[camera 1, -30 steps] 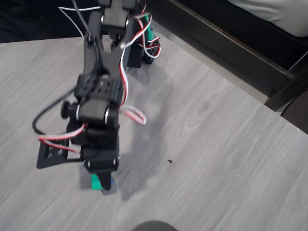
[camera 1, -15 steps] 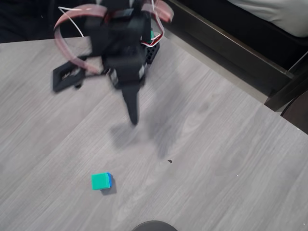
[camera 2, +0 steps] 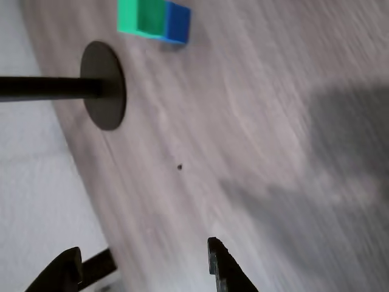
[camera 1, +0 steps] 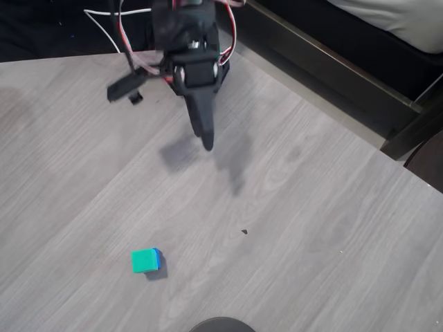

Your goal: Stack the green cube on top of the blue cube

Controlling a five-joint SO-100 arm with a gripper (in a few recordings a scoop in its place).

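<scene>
Overhead view: the green cube (camera 1: 144, 260) sits on top of the blue cube (camera 1: 158, 259), of which a narrow blue strip shows along its right side. The pair stands on the grey wood-grain tabletop (camera 1: 311, 228) near the lower edge of the picture, with a small dark speck (camera 1: 244, 232) lying apart to its right. One second ago the arm was bent low over this spot, with the tool covering the cubes; half a second ago it had already lifted away. Now the tool (camera 1: 169, 114) is drawn back to the upper part of the picture, well apart from the stack, and its jaws are spread and empty: one finger (camera 1: 204, 124) points down toward the tabletop, the other (camera 1: 126, 86) points down just behind it.

Wrist view: the two cubes appear side by side at the top edge, green (camera 2: 141, 17) touching blue (camera 2: 177, 22), beyond a round dark base with a rod (camera 2: 103, 85). The fingertips at the bottom edge stand wide apart with nothing between them.

Reading: the green cube has been let go and stays on the blue one without support, so the stacking looks complete. Only the retreat of the arm appears to remain.
</scene>
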